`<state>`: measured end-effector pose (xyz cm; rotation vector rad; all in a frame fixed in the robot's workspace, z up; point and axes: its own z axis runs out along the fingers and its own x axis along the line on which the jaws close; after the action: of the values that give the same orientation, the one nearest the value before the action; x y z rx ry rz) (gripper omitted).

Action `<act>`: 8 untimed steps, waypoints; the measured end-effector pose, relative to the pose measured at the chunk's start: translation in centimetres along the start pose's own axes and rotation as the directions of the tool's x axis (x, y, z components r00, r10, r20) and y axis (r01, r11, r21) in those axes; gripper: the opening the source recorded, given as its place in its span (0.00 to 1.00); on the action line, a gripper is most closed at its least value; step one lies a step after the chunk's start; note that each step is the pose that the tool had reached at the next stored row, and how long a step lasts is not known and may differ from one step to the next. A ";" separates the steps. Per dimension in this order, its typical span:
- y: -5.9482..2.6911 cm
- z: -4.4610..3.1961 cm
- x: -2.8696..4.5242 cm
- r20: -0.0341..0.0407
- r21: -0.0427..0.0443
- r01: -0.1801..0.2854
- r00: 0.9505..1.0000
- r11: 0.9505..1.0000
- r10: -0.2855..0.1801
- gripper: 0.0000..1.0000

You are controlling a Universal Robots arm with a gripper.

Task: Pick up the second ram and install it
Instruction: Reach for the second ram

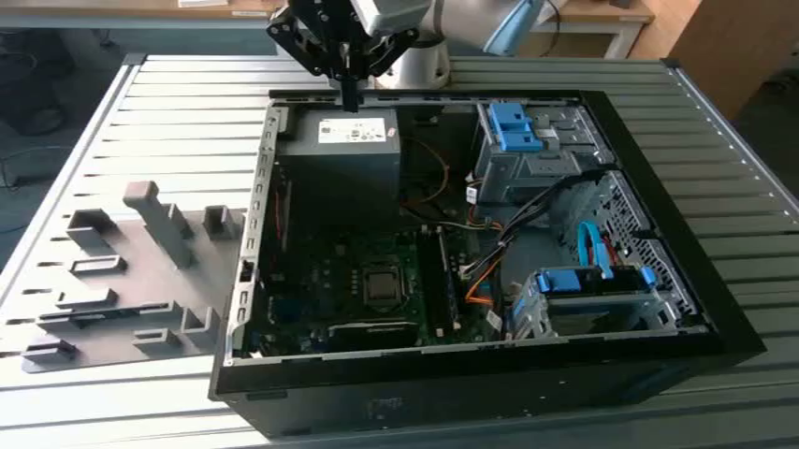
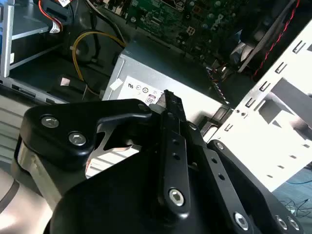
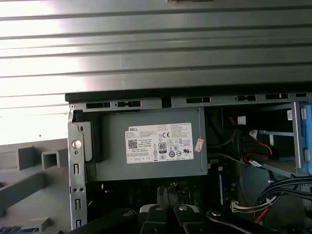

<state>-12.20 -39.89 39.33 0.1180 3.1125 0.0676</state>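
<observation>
My gripper point(image 1: 351, 101) hangs above the far edge of the open computer case point(image 1: 675, 281), over the grey power supply point(image 1: 340, 154). In the second wrist view its black fingers point(image 2: 170, 105) lie pressed together with nothing between them. In the first wrist view the power supply point(image 3: 146, 146) sits right past the fingertips point(image 3: 168, 195). A blue-green strip point(image 3: 19, 229) lies on the grey holder at that picture's corner; I cannot tell whether it is the second ram. The black slot rails point(image 1: 440, 276) run beside the processor socket point(image 1: 377, 285) on the motherboard.
A grey holder tray point(image 1: 125, 281) with upright blocks lies on the slatted metal table point(image 1: 163, 112), at the exterior view's left of the case. Blue drive cages point(image 1: 515, 126) point(image 1: 587, 281) and loose cables point(image 1: 500, 234) fill the case's other side.
</observation>
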 end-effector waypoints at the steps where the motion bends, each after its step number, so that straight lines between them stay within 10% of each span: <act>1: 0.00 0.00 0.00 0.000 0.000 0.000 1.000 1.000 0.000 0.10; 8: -0.03 -0.01 0.40 0.000 0.000 0.000 1.000 1.000 0.000 0.10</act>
<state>-12.60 -39.90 39.33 0.1179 3.1124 0.0676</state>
